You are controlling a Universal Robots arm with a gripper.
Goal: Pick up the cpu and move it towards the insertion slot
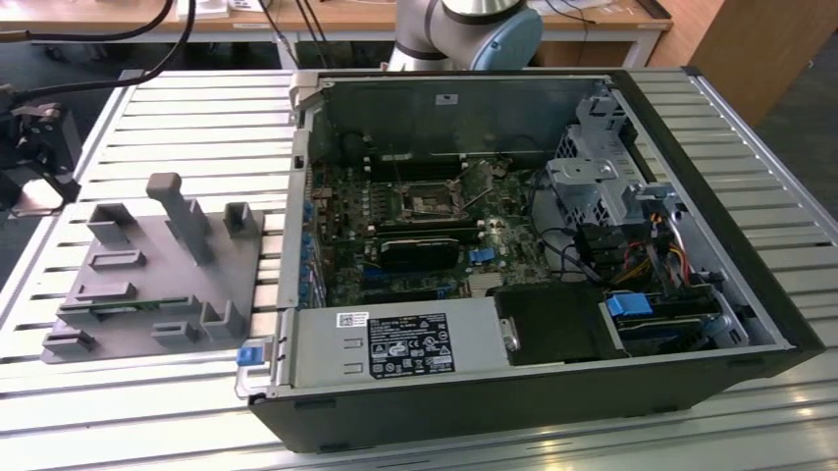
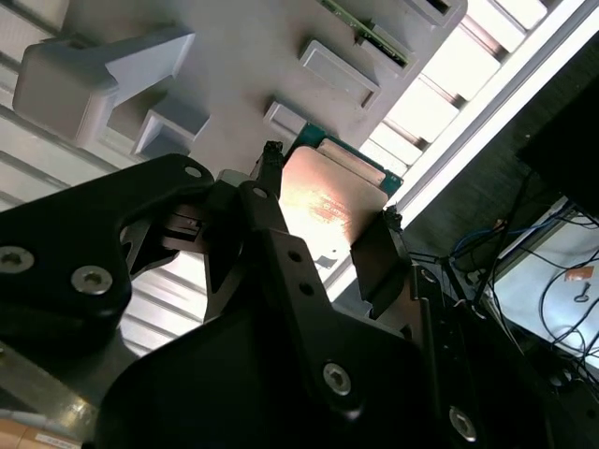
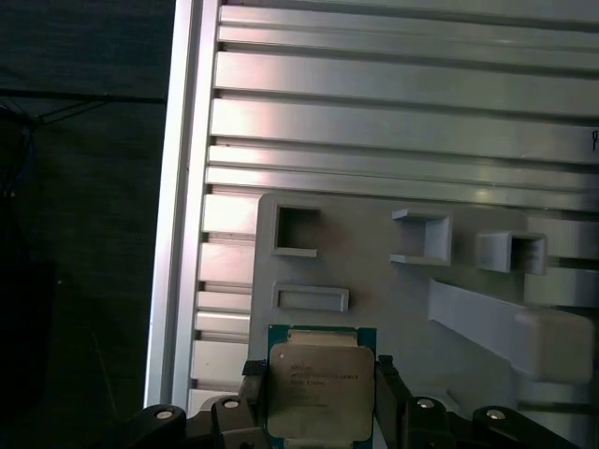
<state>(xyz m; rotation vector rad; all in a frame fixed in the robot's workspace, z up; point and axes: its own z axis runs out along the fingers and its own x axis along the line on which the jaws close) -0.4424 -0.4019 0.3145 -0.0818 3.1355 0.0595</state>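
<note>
Slatted metal table (image 3: 393,94) beneath grey fixture plate (image 3: 374,281), jaws of gripper (image 3: 318,374) pinching cpu (image 3: 321,388), one edge cut off.

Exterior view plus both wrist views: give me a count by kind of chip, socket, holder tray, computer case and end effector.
Chip: 1, held over the holder tray
Socket: 1, on the board inside the case
Holder tray: 1
Computer case: 1
End effector: 1, shut on the chip
Total: 5

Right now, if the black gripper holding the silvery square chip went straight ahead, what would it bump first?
Probably the flat grey plastic holder plate, and the silvery square cpu in the gripper would touch first; depth is unclear.
</note>
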